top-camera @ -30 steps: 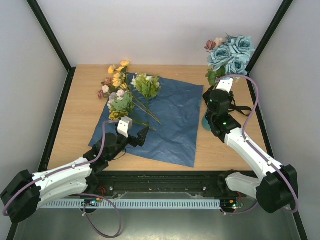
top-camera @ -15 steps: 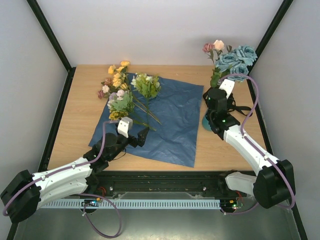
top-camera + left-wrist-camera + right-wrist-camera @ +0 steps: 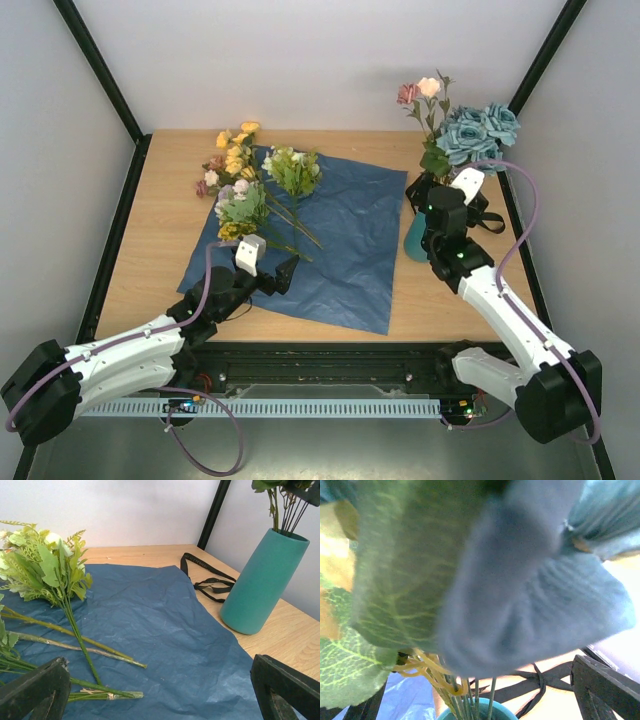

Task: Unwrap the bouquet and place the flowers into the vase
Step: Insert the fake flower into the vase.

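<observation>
The bouquet lies undone: its blue paper (image 3: 350, 235) (image 3: 165, 625) is spread flat. Yellow, pale-green (image 3: 292, 170) (image 3: 47, 565) and mixed flowers (image 3: 238, 205) rest on its far left part. The teal vase (image 3: 413, 240) (image 3: 262, 582) stands at the paper's right edge with blue roses (image 3: 480, 130) and pink blooms (image 3: 420, 92) in it. My right gripper (image 3: 440, 192) (image 3: 485, 700) is open around those stems (image 3: 480, 695) just above the vase rim (image 3: 475, 714); a blue bloom (image 3: 530, 595) fills its view. My left gripper (image 3: 270, 272) (image 3: 160, 695) is open and holds nothing, well above the paper's near left part, close to the stem ends (image 3: 107, 695).
A black ribbon (image 3: 207, 577) (image 3: 540, 680) lies loose on the wooden table (image 3: 160, 240) behind and right of the vase. Black frame posts rise at the back corners, and grey walls close in both sides.
My right gripper has opened and let go of the blue rose bunch, which now stands in the vase. The right arm drew back to the right. The left arm has not moved.
</observation>
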Tool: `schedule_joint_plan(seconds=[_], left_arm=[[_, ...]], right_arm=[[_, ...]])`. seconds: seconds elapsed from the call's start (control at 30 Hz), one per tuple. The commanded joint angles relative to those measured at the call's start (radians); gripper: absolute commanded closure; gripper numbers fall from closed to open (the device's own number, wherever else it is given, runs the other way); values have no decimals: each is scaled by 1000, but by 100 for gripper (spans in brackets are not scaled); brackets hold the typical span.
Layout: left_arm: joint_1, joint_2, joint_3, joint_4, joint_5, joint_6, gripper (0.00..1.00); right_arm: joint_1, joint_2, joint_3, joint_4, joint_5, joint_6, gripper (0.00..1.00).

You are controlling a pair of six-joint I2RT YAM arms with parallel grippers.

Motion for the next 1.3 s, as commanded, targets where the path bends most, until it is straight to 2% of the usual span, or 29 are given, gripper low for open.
schedule_joint_plan(seconds=[0.0,0.13,0.33,0.67,0.97,1.13,1.27], left_arm=[[3,0,-8,30,4,-3,1],[4,0,-8,30,-4,-2,1],[4,1,-10,31,-9,-4,1],[5,-4,-12,28,-22,-3,1],[5,18,0,16,-48,-19,1],[5,24,2,11,-54,-21,1],[4,22,1,7,-61,-18,1]], right_arm=[[-2,-42,-30,-29,46,76,1],[-2,-19,-16,-109,99,175,1],[-2,-7,17,-232,80,241,1],[-2,-74,43,-441,142,534,1],[-1,-143,52,-539,34,556,2],[-1,-222,40,-515,-114,532,1],[-1,-260,37,-538,-171,524,1]])
